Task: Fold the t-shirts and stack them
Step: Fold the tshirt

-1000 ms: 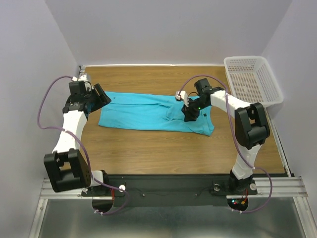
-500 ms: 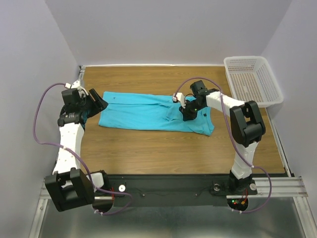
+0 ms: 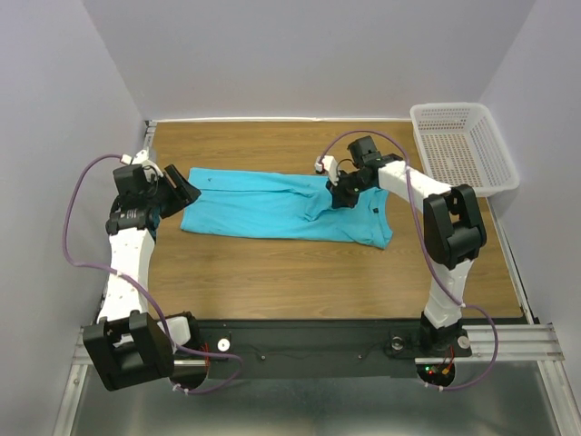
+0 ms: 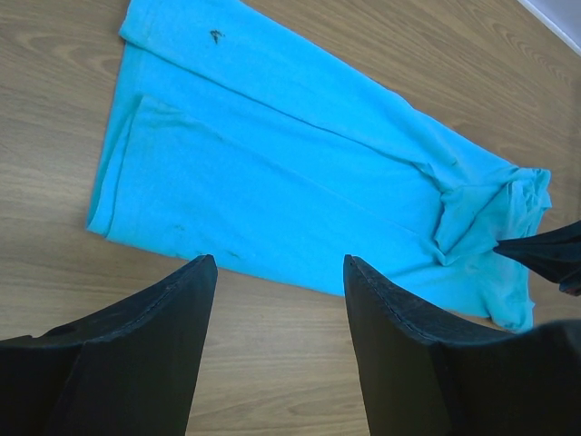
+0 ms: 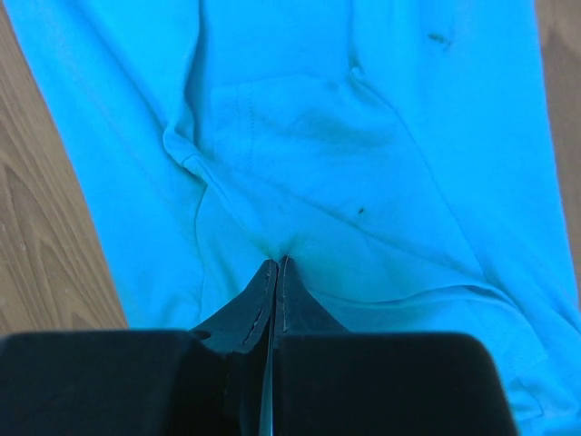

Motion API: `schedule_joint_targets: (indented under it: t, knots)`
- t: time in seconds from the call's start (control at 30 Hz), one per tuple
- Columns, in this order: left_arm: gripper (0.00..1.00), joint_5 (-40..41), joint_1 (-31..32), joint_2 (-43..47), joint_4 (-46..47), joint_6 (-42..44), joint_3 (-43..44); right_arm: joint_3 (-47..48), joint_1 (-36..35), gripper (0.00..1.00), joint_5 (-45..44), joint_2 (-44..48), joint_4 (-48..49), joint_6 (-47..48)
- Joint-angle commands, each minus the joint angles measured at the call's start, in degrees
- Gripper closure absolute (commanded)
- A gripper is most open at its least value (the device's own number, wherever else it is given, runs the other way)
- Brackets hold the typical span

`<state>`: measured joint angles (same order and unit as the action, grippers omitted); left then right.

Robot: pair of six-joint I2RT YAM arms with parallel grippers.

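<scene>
We pinch the turquoise t-shirt (image 3: 263, 207) flat on the bench (image 3: 272, 263)

From above, the t-shirt stretches left to right across the middle, with a white basket (image 3: 458, 145) at the far right corner. Only the right wrist view shows the right hand (image 3: 338, 193) fingers (image 5: 296, 311) pressed together on puckered cloth. The left wrist view shows the left hand (image 4: 277, 272) spread wide, holding nothing, near the garment's left end, and a small dark mark (image 4: 215, 36). Since half a second ago, the right hand has shifted toward the far side.
</scene>
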<state>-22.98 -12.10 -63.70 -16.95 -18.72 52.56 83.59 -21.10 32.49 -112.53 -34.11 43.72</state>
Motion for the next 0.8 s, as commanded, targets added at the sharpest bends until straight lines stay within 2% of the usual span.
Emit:
schedule_joint_targets:
  t: [0.0, 0.3, 0.5, 0.67, 0.77]
  knots:
    - [0.30, -1.54, -0.21, 1.91, 0.95, 0.00, -0.79, 4.73, -1.30, 0.99, 0.22, -0.84, 1.85, -2.59]
    - [0.31, -2.50, -0.12, 1.56, 1.04, 0.00, -0.96, 14.31, -2.71, 0.99, -7.08, -7.96, 5.28, -14.45]
    - [0.31, -3.30, -0.29, 1.04, 1.48, -0.09, -1.66, 15.02, -3.51, 0.69, -13.23, -9.37, 8.78, -21.03]
    - [0.31, -3.91, -0.21, 1.04, 1.74, -0.18, -1.93, 12.56, -3.77, 0.64, -19.99, -6.65, 16.52, -26.67]
    - [0.31, -3.91, -0.12, 1.21, 1.57, -0.18, -1.84, 12.48, -3.77, 0.67, -17.47, -4.46, 16.62, -26.50]
